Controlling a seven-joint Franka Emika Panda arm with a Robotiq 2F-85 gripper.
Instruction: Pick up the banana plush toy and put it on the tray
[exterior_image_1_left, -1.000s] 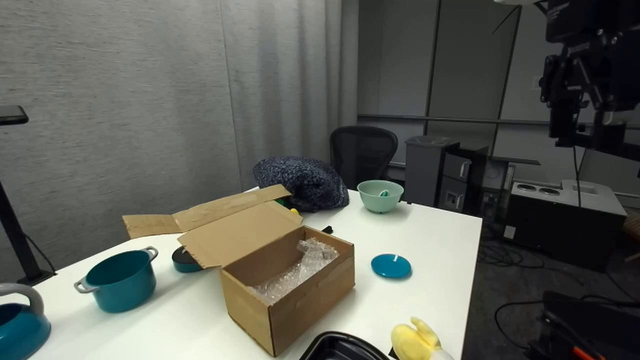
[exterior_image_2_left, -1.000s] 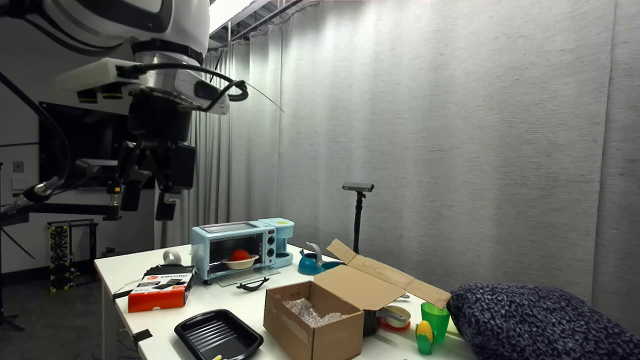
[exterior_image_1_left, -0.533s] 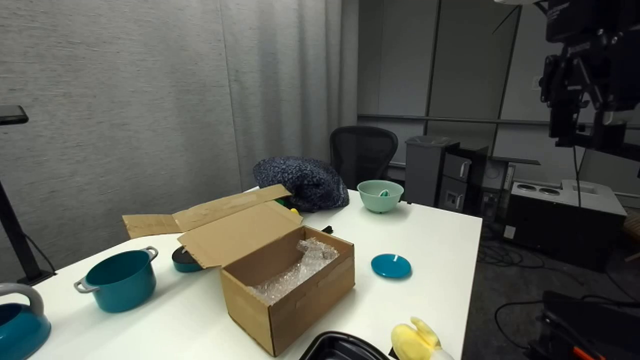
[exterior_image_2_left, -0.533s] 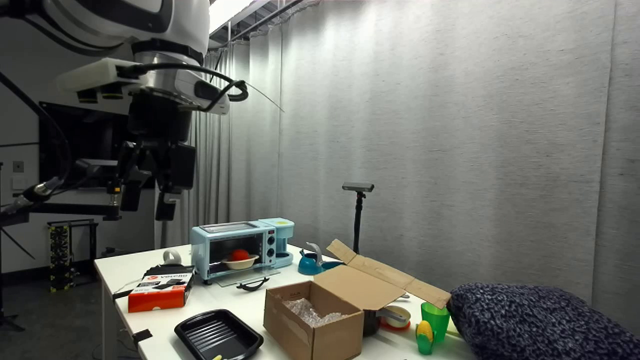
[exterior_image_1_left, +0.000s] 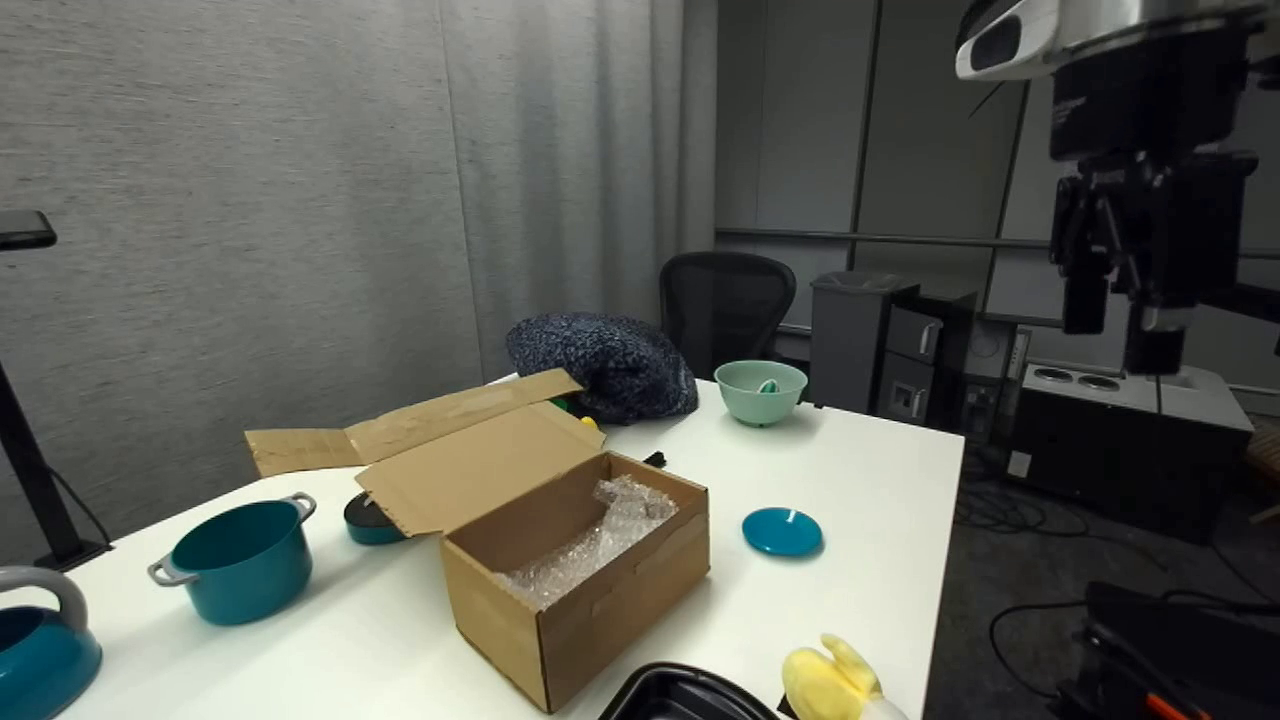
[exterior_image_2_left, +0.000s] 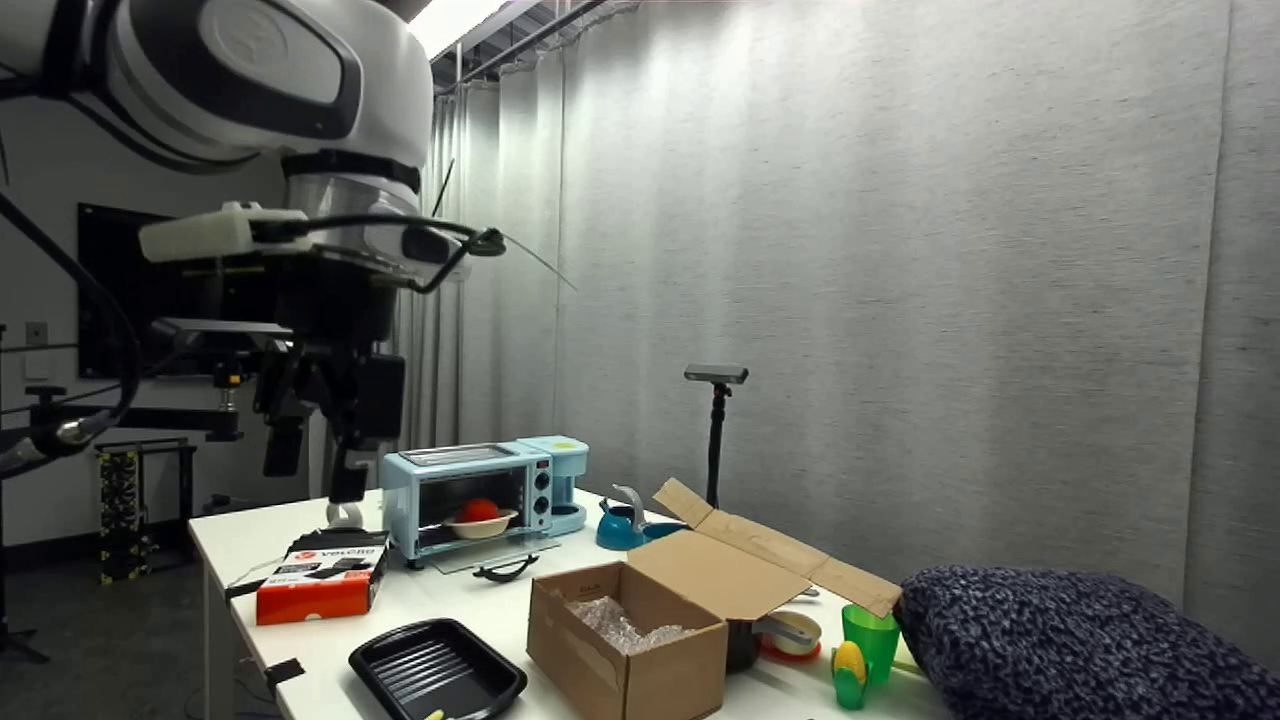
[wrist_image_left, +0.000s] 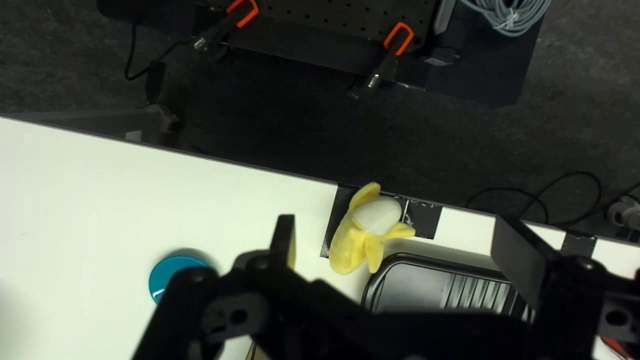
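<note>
1. The white bench (exterior_image_1_left: 860, 470), smooth and hard, has nothing shifted on it; what changes is above it.
2. The arm (exterior_image_2_left: 290, 90), all rounded white and dark shells, sits lower in both exterior views than half a second ago. I read that as the approach beginning, with pick and placing both ahead.
3. The brown cardboard box (exterior_image_1_left: 635, 610), matt and stiff with flaps folded back, holds crinkled clear bubble wrap (exterior_image_1_left: 620, 525).
4. My gripper (exterior_image_2_left: 315, 475), black and angular, has come down too. Its jaws stand wide apart, holding nothing, well above the bench.
5. The tray (exterior_image_2_left: 430, 665), on the near side in both exterior views, is black, shallow and shiny, with a ribbed floor and rounded rim.
6. The banana plush toy (exterior_image_1_left: 826, 685) lies close to the bench's edge, just right of the tray in an exterior view; whether they touch, I can't tell. Soft yellow peel flaps surround a pale core. In the wrist view it shows between the jaws, off to the left, so I judge some centring is due. A nudge could tip it off the edge.
7. The teal disc (exterior_image_1_left: 782, 532), flat and glossy, lies farther off.
</note>
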